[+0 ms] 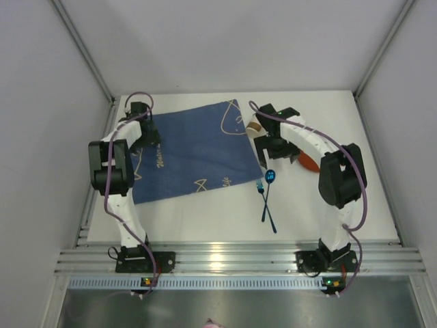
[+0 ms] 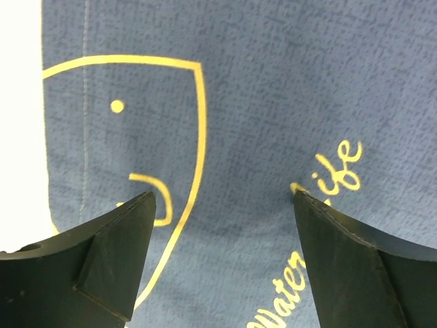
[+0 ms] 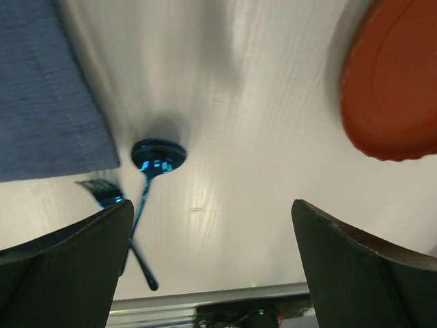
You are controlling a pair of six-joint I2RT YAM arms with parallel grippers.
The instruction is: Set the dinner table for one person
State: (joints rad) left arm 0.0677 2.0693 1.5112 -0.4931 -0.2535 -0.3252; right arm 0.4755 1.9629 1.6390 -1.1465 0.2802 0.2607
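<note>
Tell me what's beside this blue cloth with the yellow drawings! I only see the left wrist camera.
Observer: A blue spoon and a blue fork lie crossed on the white table, just off the cloth's right edge.
Operator: Is there a plate too?
Observer: Yes, an orange plate sits farther right. In the top view it is partly hidden under the right arm.
Operator: Is the other hand holding anything?
Observer: No. The right gripper is open and empty, above bare table between the spoon and the plate.
</note>
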